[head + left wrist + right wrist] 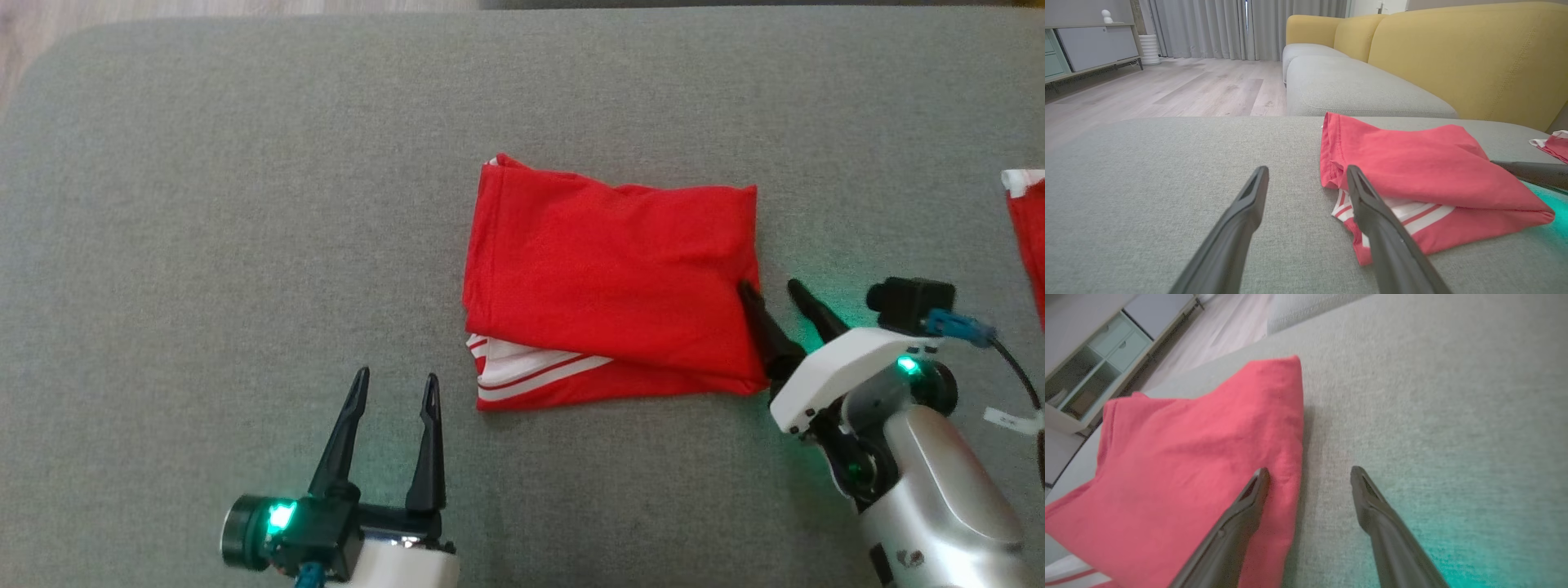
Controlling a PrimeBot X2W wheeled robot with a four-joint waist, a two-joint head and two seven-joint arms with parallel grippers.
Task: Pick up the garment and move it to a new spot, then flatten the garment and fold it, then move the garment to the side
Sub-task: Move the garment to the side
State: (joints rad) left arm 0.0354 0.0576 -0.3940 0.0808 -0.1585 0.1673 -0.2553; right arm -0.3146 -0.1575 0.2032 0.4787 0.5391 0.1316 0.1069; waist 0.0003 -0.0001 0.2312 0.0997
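Head view: folded red garment (pixel 612 278) is laid mid-cushion (pixel 245 204).
Right hand (pixel 771 286): spread, empty, straddling its right edge.
Left hand (pixel 396 376): spread, empty, beside striped corner.
Handling: judged soft, limp; edge layers best pinched together.

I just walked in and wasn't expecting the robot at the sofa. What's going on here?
A two-armed robot is handling a red garment with white stripes, which lies folded on the grey cushion. Its right gripper is open and straddles the garment's right edge, one finger over the cloth and one over the cushion. The left gripper is open too, near the lower left corner, holding nothing. A second red garment peeks in at far right.
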